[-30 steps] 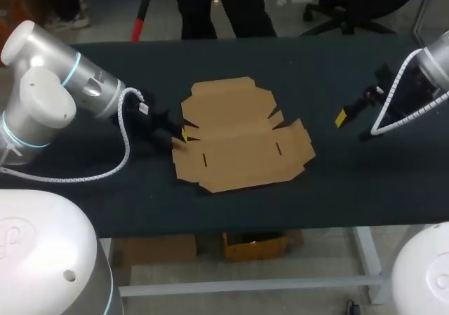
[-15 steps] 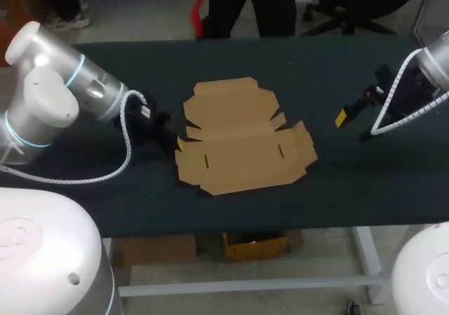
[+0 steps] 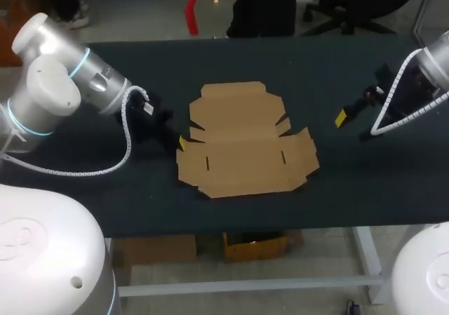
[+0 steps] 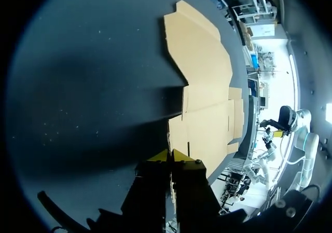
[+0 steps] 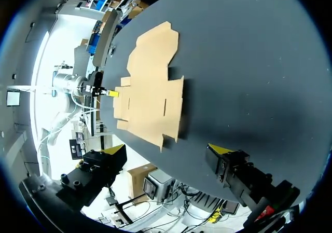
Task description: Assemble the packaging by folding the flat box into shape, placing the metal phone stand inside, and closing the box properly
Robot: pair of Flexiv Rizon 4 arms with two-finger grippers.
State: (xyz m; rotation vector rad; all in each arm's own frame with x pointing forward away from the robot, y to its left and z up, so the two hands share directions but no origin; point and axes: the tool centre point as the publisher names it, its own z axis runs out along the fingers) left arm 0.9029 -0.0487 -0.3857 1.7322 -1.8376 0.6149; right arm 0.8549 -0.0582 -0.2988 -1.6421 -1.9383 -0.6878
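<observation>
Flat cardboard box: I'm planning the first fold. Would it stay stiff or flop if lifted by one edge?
The flat cardboard box looks like one thin sheet, so it is probably light and apt to slide on the table if pushed. Its slits and creases suggest it would hinge there and sag, not stay rigid.

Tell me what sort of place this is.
Probably a robotics lab bench: the left gripper and right gripper, both yellow-tipped and on robot arms, sit either side of a flat cardboard box on a black table.
</observation>
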